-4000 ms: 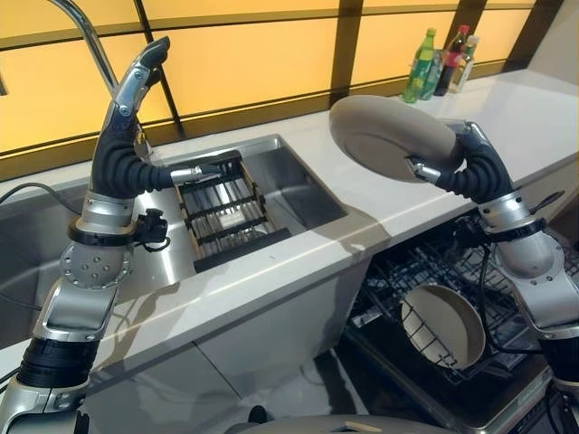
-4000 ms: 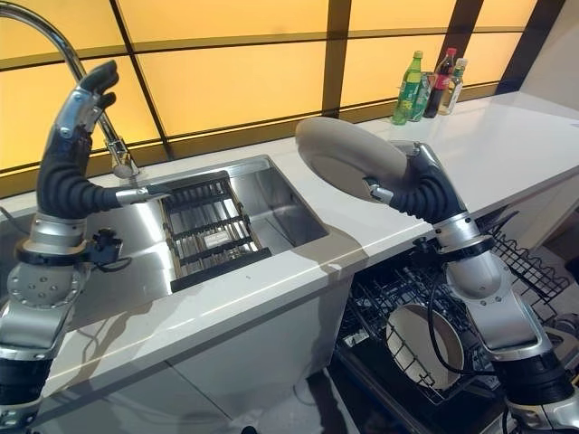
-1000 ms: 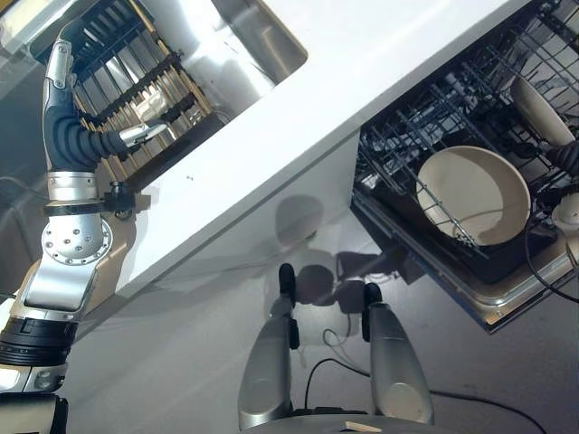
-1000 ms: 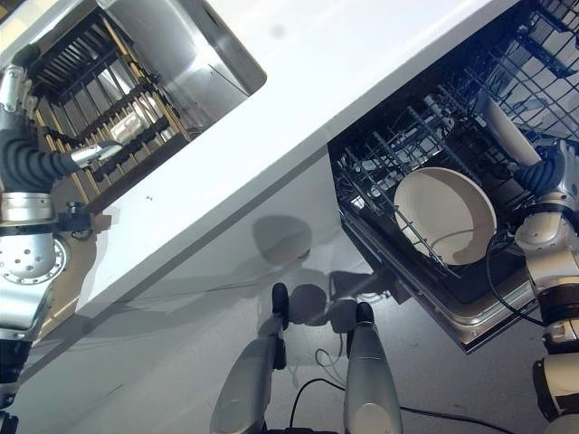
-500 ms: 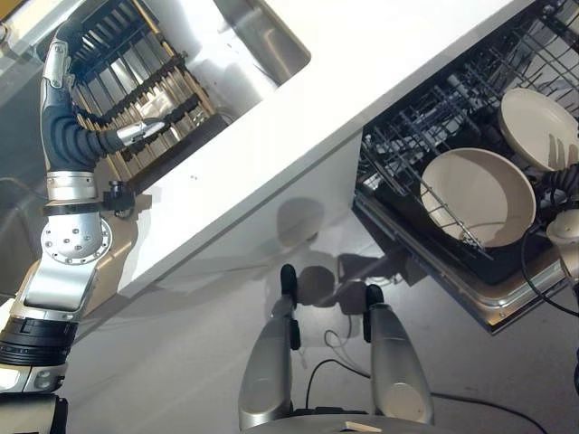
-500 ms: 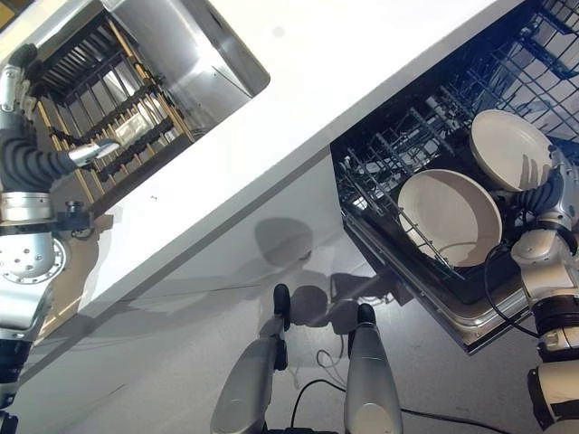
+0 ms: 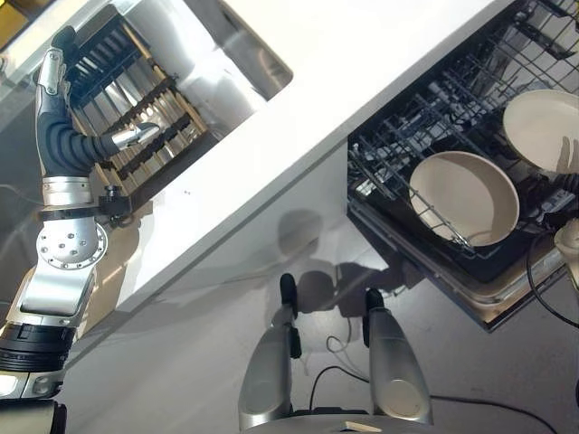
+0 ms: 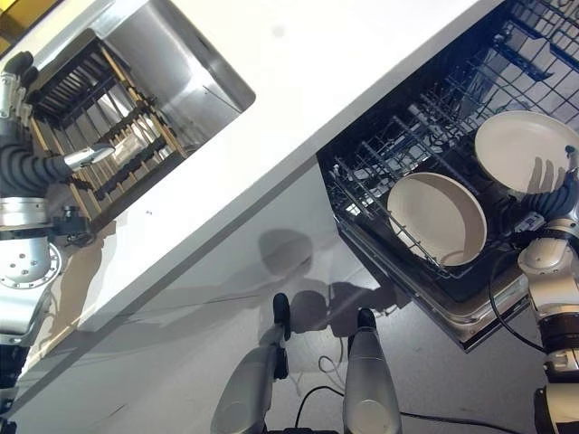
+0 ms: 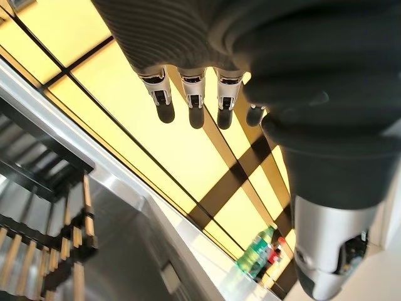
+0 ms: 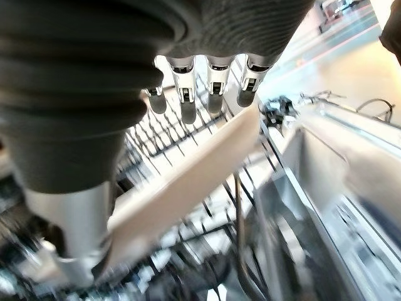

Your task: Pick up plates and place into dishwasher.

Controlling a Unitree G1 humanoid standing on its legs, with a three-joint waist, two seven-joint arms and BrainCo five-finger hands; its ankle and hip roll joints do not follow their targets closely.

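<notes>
The white worktop [image 8: 298,136] runs diagonally across my head views, with the sink [image 8: 172,72] and its dark slatted rack [image 8: 99,136] at its upper left. The pulled-out dishwasher rack [image 8: 407,172] is cut off by the view's right and top edges, so I cannot make out its full extent.

Two beige plates are in that rack. The nearer plate [image 8: 437,219] stands tilted among the tines, its lower edge hidden behind the wires. The second plate [image 8: 520,149] sits further back; my right hand [image 8: 550,179] is open at its lower rim, the fingers' shadows over its face, the thumb hidden behind it. In the right wrist view the plate [image 10: 188,182] is blurred, and I cannot tell which tines it rests between.

My left hand [image 7: 56,68] is raised over the sink, fingers relaxed and straight, grasping nothing; its wrist view shows the fingers [image 9: 191,94] against yellow panels [image 9: 125,132].

Half a second ago the second plate stood nearer the first; the two are now further apart. My left hand keeps its posture
</notes>
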